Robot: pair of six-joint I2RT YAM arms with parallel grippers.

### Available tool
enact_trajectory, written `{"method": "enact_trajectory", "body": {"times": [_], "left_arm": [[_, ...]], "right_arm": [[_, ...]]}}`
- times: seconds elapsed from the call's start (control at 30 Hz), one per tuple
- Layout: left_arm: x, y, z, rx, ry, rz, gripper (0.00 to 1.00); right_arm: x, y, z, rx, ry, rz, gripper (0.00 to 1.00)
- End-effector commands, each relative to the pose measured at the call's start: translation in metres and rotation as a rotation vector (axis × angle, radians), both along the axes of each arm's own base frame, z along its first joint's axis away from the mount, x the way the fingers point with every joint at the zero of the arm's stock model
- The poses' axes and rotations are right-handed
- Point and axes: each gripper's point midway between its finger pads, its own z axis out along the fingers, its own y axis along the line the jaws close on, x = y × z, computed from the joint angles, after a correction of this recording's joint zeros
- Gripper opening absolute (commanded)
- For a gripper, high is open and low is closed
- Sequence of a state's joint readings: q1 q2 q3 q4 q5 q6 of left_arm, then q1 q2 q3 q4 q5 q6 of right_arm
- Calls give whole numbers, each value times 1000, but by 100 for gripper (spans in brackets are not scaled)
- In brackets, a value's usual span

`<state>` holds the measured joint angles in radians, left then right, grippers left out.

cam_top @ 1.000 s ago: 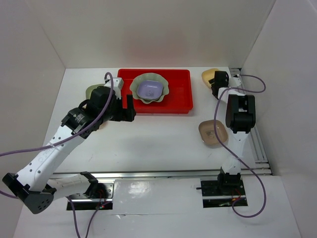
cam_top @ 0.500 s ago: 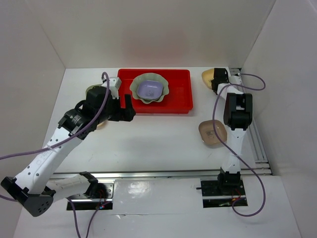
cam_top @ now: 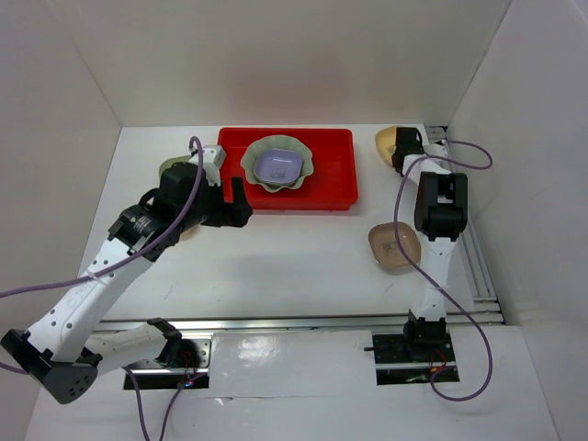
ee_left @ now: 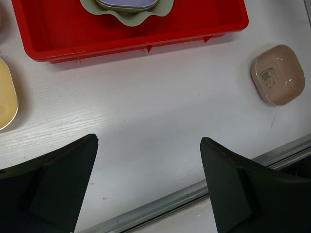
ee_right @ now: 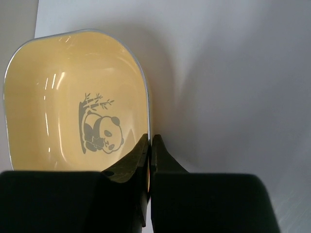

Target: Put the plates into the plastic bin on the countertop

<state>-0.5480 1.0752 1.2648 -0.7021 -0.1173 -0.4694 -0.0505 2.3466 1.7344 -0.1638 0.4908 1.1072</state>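
Note:
The red plastic bin (cam_top: 331,179) (ee_left: 146,41) stands at the back of the white countertop (cam_top: 294,257). Inside it lies a pale green scallop-rimmed plate (cam_top: 299,152) (ee_left: 167,7) with a lavender plate (cam_top: 278,165) (ee_left: 126,4) nested in it. My right gripper (cam_top: 402,147) (ee_right: 149,141) is shut on the rim of a yellow panda plate (cam_top: 387,140) (ee_right: 73,97) at the back right. A pinkish-tan plate (cam_top: 395,246) (ee_left: 278,74) sits beside the right arm. My left gripper (cam_top: 241,202) (ee_left: 148,141) hangs open and empty over the countertop in front of the bin.
A greenish plate (cam_top: 169,167) shows partly behind the left arm, and a yellowish plate (ee_left: 6,97) lies at the left edge of the left wrist view. White walls enclose the countertop. A metal rail (cam_top: 303,322) runs along the near edge.
The right gripper has closed on the yellow plate's rim. The left arm has stayed almost where it was, its gripper still open.

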Motion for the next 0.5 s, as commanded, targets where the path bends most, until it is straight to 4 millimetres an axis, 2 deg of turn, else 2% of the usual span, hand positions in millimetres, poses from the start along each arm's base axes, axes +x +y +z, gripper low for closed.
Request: {"method": "enact_trajectory", "body": {"times": [0.0,0.03,0.07,0.1,0.13,0.17,0.2,0.23,0.27,0.3,0.33,0.4,0.43,0.47], "left_arm": [[4,4,13,-24,-62,8,100],[5,5,13,-20,-64,16,100],[6,7,13,-14,-67,26,100],[7,10,13,-14,-67,35,100],[7,10,13,-14,-67,35,100],[8,12,10,-9,-59,44,100],[8,12,9,-9,-59,45,100],[8,12,9,-9,-59,45,100],[9,12,7,-9,-59,45,100],[7,11,10,-18,-64,36,100],[8,10,8,-19,-66,35,100],[6,11,7,-19,-66,35,100],[8,10,9,-25,-76,36,100],[6,12,7,-24,-75,36,100]], "right_arm": [[-34,11,-24,8,134,-7,0],[-34,15,-15,5,101,-14,0],[-49,23,-23,4,124,-1,0],[-53,26,-16,2,100,-9,0],[-50,31,14,2,19,1,0],[-55,37,24,-19,-6,-11,0],[-74,39,17,-29,14,-22,0],[-79,41,46,-41,-44,-36,0],[-85,44,61,-87,-86,-58,0],[-102,45,54,-101,-76,-70,0],[-107,46,79,-108,-132,-81,0],[-118,48,95,-148,-157,-112,0],[-122,48,111,-159,-183,-123,0],[-130,45,114,-195,-164,-143,0]]}}
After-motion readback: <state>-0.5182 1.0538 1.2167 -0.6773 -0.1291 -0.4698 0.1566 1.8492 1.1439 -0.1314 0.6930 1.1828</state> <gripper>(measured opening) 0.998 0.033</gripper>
